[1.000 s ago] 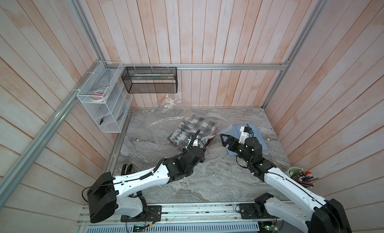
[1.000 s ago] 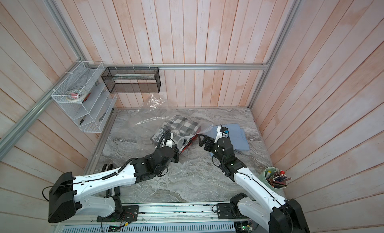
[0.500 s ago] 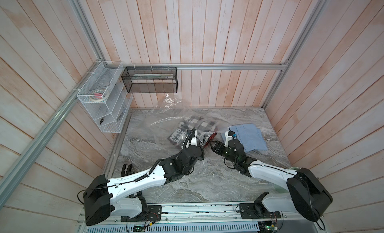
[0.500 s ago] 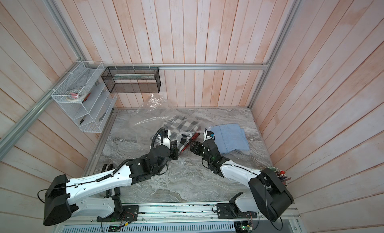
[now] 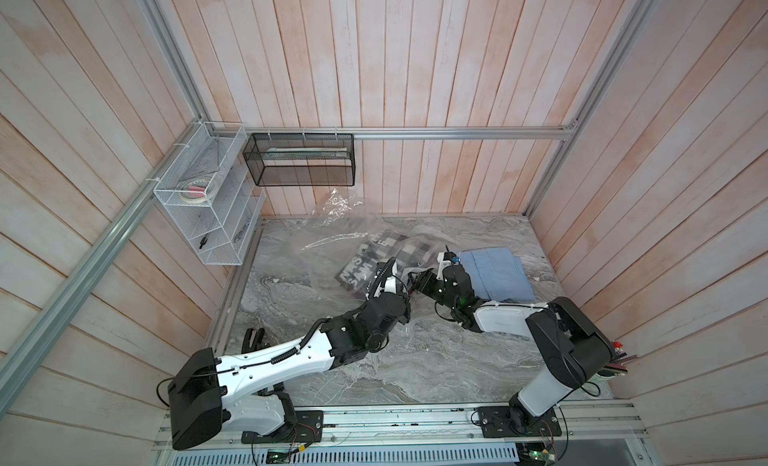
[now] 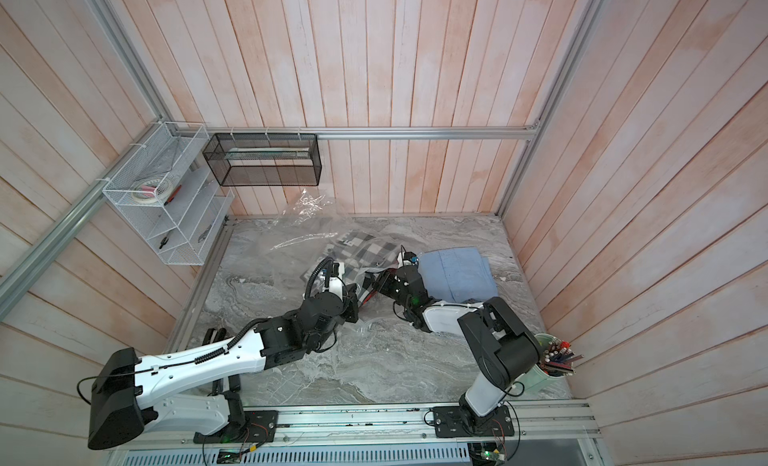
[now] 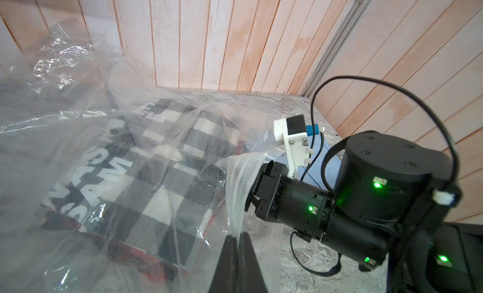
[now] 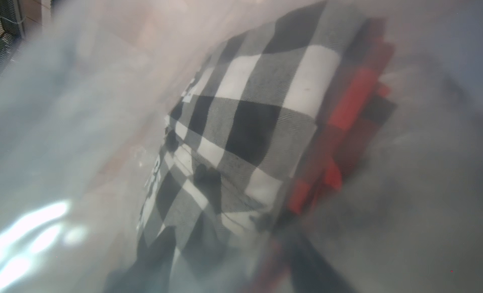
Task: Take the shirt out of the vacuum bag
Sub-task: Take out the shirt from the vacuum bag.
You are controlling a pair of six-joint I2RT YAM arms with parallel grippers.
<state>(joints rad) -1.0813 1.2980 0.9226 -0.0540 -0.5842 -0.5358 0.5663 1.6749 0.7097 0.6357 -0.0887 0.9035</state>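
The vacuum bag (image 5: 332,235) (image 6: 307,231) lies crinkled at the back of the marble table, its mouth facing the arms. A folded black-and-white checked shirt (image 5: 399,251) (image 7: 162,174) (image 8: 261,108) lies inside it, on red-and-black fabric. My left gripper (image 7: 237,236) (image 5: 407,295) is shut on the film at the bag's mouth and holds that edge up. My right gripper (image 8: 232,257) (image 5: 415,279) reaches into the mouth. Its fingers stand apart on either side of the shirt's near edge, blurred by the film over the lens.
A folded blue cloth (image 5: 494,272) lies just right of the right wrist. A white wire shelf (image 5: 208,210) and a black mesh basket (image 5: 301,160) hang at the back left. A cup of pens (image 6: 557,360) stands at the front right by the wall.
The right arm has swung left from beside the blue cloth into the bag's mouth, and its jaws have narrowed around the shirt. The left gripper has kept its hold on the bag's edge.
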